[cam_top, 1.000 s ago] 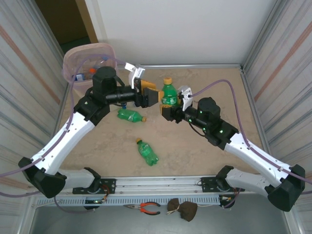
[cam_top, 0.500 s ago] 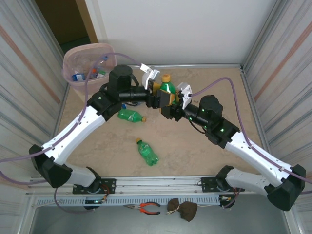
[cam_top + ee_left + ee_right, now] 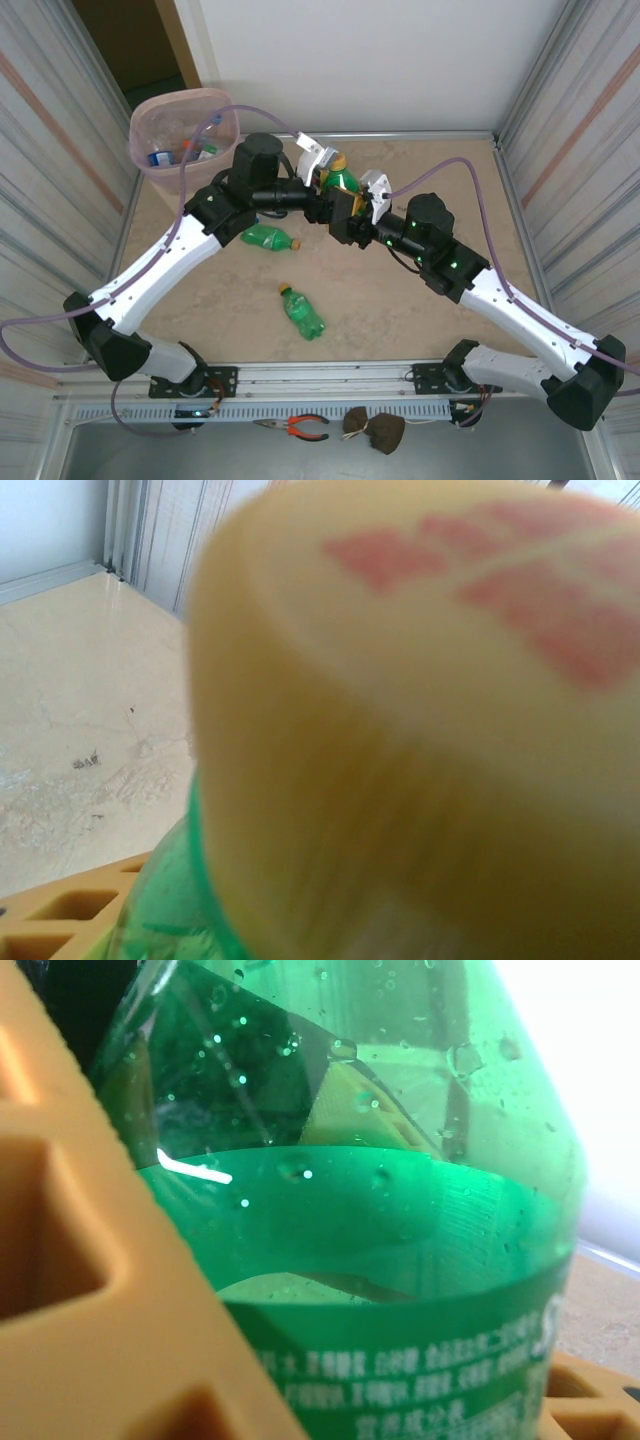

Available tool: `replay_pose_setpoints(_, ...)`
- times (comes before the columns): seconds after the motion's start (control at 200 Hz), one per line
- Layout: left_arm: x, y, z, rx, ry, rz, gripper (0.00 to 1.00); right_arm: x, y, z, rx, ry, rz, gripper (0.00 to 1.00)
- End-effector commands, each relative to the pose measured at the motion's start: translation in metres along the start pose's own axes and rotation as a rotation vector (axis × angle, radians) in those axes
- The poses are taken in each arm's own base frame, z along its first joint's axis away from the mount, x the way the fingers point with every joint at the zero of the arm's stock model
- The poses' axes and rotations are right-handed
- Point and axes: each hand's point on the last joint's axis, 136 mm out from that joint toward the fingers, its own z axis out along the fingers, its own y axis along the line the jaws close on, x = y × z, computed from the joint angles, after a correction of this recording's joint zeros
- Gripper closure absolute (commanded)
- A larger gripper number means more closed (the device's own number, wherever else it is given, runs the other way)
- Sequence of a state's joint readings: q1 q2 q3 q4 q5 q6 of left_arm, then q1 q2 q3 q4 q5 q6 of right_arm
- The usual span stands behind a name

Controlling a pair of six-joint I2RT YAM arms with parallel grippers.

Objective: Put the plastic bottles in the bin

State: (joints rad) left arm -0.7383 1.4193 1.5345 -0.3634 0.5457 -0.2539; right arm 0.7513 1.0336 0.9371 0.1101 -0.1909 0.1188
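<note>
An upright green plastic bottle (image 3: 341,181) with a yellow cap (image 3: 339,160) is held in the air above the table's back middle. My right gripper (image 3: 356,207) is shut on its body; in the right wrist view the orange pads (image 3: 90,1290) press the green wall (image 3: 380,1260). My left gripper (image 3: 325,183) straddles the bottle's upper part from the left. The left wrist view has the blurred cap (image 3: 420,730) right at the lens, and how far the jaws have shut is hidden. Two more green bottles lie on the table (image 3: 265,237) (image 3: 302,311). The bin (image 3: 150,120) at the back left holds several bottles.
Corrugated side walls and a white back wall close in the beige table (image 3: 420,320). A metal rail (image 3: 330,375) runs along the near edge. Pliers (image 3: 300,427) and a brown lump (image 3: 375,428) lie in front of the rail.
My left arm shifted slightly right at the upright bottle, and its jaws narrowed around the bottle's top. The right arm and the bottle it holds stayed put.
</note>
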Motion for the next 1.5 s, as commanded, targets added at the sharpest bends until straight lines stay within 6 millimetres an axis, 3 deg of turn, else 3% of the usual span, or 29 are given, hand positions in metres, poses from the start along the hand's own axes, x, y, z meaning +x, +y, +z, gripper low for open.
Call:
replay_pose_setpoints(0.0, 0.002, -0.003, -0.007, -0.028, 0.004, 0.010, 0.36, -0.030, 0.003, -0.005, 0.004, -0.072, -0.066, 0.45)
replay_pose_setpoints(0.271, -0.001, 0.005, -0.010, -0.083, -0.002, 0.038, 0.41, -0.026, 0.002, -0.002, 0.011, -0.044, -0.066, 0.40)
replay_pose_setpoints(0.461, -0.009, 0.010, -0.018, -0.126, -0.008, 0.053, 0.43, -0.025, 0.002, -0.003, 0.010, -0.033, -0.065, 0.28)
replay_pose_setpoints(0.701, -0.027, 0.036, -0.040, -0.203, -0.053, 0.027, 0.44, -0.033, 0.005, -0.011, 0.008, -0.037, -0.075, 0.17)
replay_pose_setpoints(0.852, -0.040, 0.059, -0.064, -0.280, -0.073, 0.011, 0.43, -0.033, 0.006, -0.017, 0.015, -0.033, -0.090, 0.16)
replay_pose_setpoints(1.217, -0.082, 0.129, -0.150, -0.496, -0.180, -0.054, 0.43, -0.040, 0.001, -0.031, 0.061, -0.057, -0.125, 0.16)
replay_pose_setpoints(1.493, -0.099, 0.180, -0.207, -0.636, -0.207, -0.088, 0.43, -0.041, -0.003, -0.032, 0.085, -0.052, -0.143, 0.16)
